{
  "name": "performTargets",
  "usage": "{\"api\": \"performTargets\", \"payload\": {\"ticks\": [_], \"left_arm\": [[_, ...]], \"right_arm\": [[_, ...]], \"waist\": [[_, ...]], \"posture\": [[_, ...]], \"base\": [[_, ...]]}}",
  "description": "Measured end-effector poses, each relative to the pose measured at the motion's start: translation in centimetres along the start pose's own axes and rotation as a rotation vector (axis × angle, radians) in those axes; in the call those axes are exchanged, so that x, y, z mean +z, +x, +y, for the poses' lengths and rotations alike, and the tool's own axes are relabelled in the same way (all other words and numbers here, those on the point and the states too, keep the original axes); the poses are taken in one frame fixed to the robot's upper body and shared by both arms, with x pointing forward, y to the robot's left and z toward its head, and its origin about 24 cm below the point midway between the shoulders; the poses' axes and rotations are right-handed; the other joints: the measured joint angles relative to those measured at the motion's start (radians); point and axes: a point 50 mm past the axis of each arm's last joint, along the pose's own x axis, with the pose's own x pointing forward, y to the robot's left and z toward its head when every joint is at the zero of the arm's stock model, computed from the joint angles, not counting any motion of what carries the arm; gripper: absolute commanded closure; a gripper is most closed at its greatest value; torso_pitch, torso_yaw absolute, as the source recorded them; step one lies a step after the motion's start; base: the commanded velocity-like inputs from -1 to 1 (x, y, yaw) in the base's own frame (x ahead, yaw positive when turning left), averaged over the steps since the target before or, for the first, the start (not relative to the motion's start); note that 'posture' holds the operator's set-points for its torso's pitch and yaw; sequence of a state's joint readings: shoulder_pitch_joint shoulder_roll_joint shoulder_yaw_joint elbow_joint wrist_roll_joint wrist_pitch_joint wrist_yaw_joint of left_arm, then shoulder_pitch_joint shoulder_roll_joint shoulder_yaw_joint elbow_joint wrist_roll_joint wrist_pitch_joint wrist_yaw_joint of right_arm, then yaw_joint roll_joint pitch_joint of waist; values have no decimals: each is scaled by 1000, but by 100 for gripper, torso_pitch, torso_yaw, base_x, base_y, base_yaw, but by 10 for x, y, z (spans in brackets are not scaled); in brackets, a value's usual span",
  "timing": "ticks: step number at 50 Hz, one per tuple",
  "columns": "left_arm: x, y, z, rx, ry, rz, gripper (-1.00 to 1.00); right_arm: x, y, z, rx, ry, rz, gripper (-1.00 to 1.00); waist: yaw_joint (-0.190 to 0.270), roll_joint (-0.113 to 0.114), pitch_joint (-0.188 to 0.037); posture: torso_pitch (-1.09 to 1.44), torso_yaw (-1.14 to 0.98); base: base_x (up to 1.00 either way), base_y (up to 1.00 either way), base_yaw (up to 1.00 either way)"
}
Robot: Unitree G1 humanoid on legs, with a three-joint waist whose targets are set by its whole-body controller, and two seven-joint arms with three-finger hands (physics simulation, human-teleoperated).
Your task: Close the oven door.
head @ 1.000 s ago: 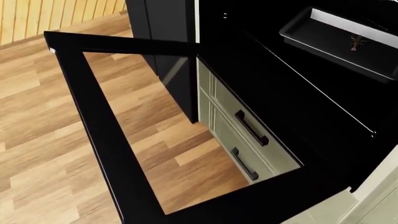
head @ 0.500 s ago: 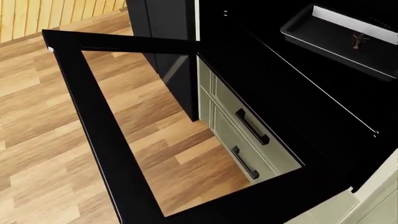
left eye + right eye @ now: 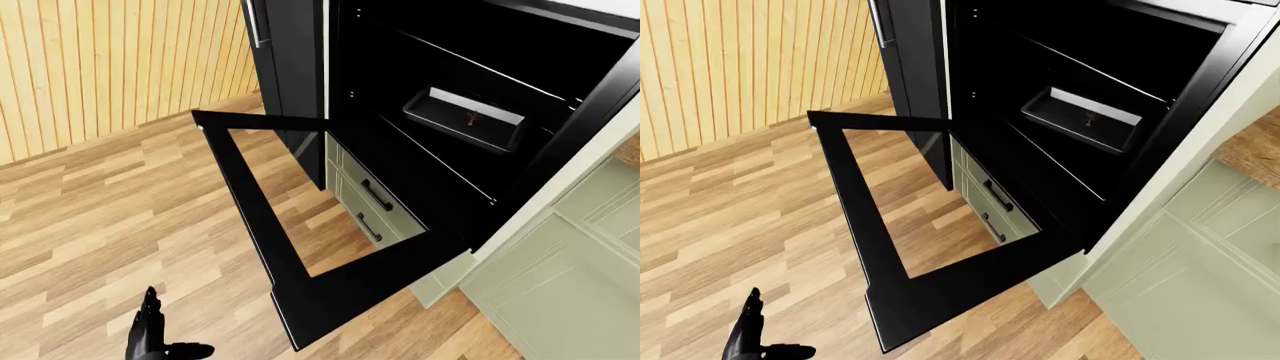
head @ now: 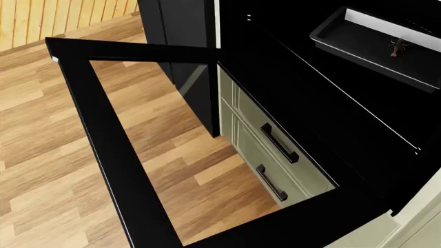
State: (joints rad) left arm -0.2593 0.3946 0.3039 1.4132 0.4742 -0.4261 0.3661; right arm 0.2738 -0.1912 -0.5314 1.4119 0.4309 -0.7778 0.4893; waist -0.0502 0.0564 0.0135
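The oven door (image 3: 250, 202) is a black frame with a glass window. It hangs open and lies nearly flat, jutting out over the wood floor; it also fills the head view (image 4: 110, 144). The oven cavity (image 3: 440, 172) is dark and open. My left hand (image 3: 150, 339) shows at the bottom left of the left-eye view, below and left of the door's free edge. Its fingers are spread, it is empty and it is apart from the door. It also shows in the right-eye view (image 3: 748, 339). My right hand is out of every view.
A black tray (image 3: 440, 120) with a small reddish thing (image 3: 470, 116) sits on an oven rack. Pale green drawers with black handles (image 4: 279, 143) lie under the door. Pale green cabinets (image 3: 560, 277) stand at the right, a tall black unit (image 3: 290, 60) and a wood-slat wall (image 3: 100, 67) at the left.
The head view has shifted a little, so the door's far corner sits slightly more to the left. The door itself stays open at the same angle.
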Motion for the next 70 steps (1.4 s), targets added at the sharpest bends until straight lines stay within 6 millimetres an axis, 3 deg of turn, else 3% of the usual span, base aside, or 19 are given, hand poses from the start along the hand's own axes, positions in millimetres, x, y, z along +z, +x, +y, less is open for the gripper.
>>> {"api": "performTargets", "payload": {"ticks": [8,12,15,18,22,26,31,33,36,38,43,46,49,52,58,62,64,67,70], "left_arm": [[1,0,0,-1,-7,0,-100],[-1,0,3,9,-6,5,-100],[-2,0,4,15,-7,8,-100],[-1,-1,-3,-5,-14,6,-100],[1,-1,-4,-14,-12,-2,-100],[0,-1,-2,-4,-14,2,-100],[0,0,0,3,-16,2,-100],[-2,0,4,14,-15,10,-100],[-3,0,3,14,-16,16,-100],[-2,0,3,16,-17,10,-100],[-1,1,4,19,-17,6,-100],[-3,0,4,17,-14,14,-100],[0,-2,-7,-14,-19,9,-100],[-2,-4,-8,-29,-11,12,-100],[1,1,1,11,-18,1,-100],[2,1,0,9,-19,-5,-100],[-1,1,3,16,-16,8,-100],[-5,-1,2,11,-13,23,-100],[-3,0,3,15,-14,19,-100]], "right_arm": [[-1,-1,0,3,2,4,-100],[-2,-1,1,11,6,13,-100],[-1,0,0,16,10,17,-100],[4,2,-4,7,6,1,-100],[4,2,-5,0,6,-4,-100],[6,3,-5,2,1,-11,-100],[2,1,-2,8,-2,0,-100],[-2,2,6,27,8,13,-100],[-6,0,10,48,7,32,-100],[-7,-1,9,47,3,32,-100],[-2,-1,4,28,-4,10,-100],[-2,-1,3,28,-4,8,-100],[2,2,2,24,-6,-6,-100],[2,1,1,20,-9,-9,-100],[-2,-1,2,20,-4,8,-100],[-1,0,2,27,-6,3,-100],[-3,1,8,42,3,10,-100],[-6,0,11,58,2,27,-100],[-6,-2,8,50,1,28,-100]], "waist": [[10,-3,2],[41,-29,2],[51,-64,6],[43,-51,17],[46,-66,13],[52,-37,21],[55,36,15],[61,18,17],[65,22,13],[64,8,14],[62,-55,18],[60,-116,11],[44,-103,22],[46,-93,19],[48,-18,21],[47,48,16],[54,25,17],[60,24,18],[61,-1,20]], "posture": [[0,0],[0,0],[0,0],[0,0],[0,0],[0,0],[0,0],[0,0],[0,0],[0,0],[0,0],[0,0],[0,0],[0,0],[0,0],[0,0],[0,0],[0,0],[0,0]], "base": [[0,-2,0],[0,-7,0],[0,-8,0],[0,-8,0],[0,-8,0],[0,-9,0],[0,-8,0],[0,-9,0],[0,-8,0],[0,-9,0],[1,-8,0],[4,-8,0],[5,-8,0],[6,-8,0],[7,-8,0],[6,-8,0],[8,-8,0],[7,-8,0],[7,-8,0]]}}
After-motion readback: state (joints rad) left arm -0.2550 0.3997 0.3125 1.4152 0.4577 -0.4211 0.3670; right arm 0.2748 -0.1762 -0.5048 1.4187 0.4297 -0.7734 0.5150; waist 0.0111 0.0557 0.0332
